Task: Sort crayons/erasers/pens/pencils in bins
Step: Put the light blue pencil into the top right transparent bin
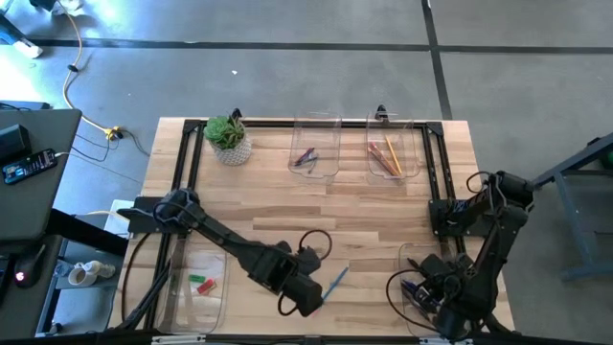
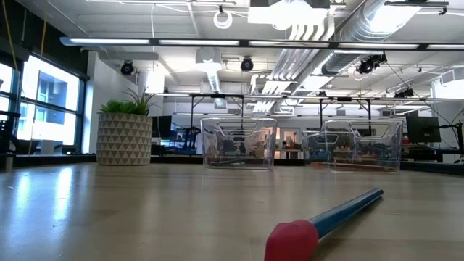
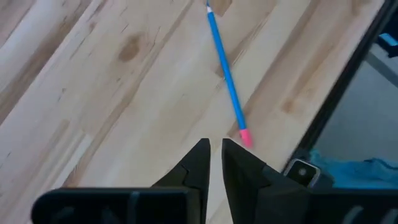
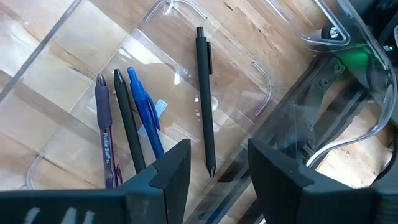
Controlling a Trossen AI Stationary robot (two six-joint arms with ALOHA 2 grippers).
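Note:
A blue pencil [image 3: 225, 71] with a pink eraser end [image 3: 244, 137] lies flat on the wooden table near its front edge, also in the high view [image 1: 335, 283] and low view [image 2: 341, 210]. My left gripper [image 3: 214, 148] hovers above the table just beside the eraser end, fingers almost together with nothing between them. My right gripper [image 4: 217, 162] stands open over the near right bin [image 4: 261, 93], where a black pen [image 4: 205, 99] and several other pens [image 4: 127, 118] lie flat on the floor.
Two bins stand at the far edge, one with crayons [image 1: 308, 156] and one with pencils [image 1: 385, 156]. A near left bin [image 1: 196, 297] holds erasers [image 1: 201, 283]. A potted plant [image 1: 228, 137] sits far left. Black frame rails [image 1: 187, 163] run along both table sides.

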